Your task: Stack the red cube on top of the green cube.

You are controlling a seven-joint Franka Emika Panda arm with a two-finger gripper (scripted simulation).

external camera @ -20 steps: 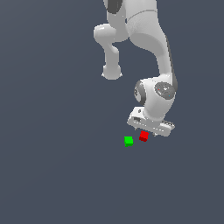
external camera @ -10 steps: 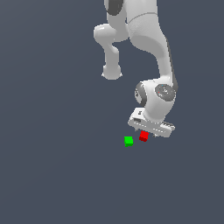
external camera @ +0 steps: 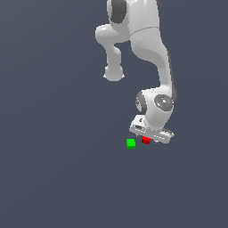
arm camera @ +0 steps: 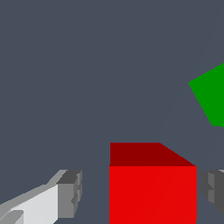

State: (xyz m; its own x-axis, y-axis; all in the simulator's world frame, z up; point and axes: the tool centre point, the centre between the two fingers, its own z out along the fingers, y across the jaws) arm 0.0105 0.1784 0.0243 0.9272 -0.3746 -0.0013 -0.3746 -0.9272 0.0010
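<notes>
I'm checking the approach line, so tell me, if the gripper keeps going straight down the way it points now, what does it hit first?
The red cube: in the wrist view it sits between the open fingers of the gripper, with gaps on both sides. The green cube lies off to one side, out of that line. Depth is unclear.

Arm (external camera: 151, 53) bent low, fingers (arm camera: 70, 193) spread apart, pointing down

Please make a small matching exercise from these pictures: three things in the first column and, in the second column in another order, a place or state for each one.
Things:
1. red cube
2. green cube
3. gripper

Places or states:
A. open, with a gap on each side of a cube
B. on the floor, apart from the fingers
C. between the two fingers

Pairs: 1-C, 2-B, 3-A
</notes>
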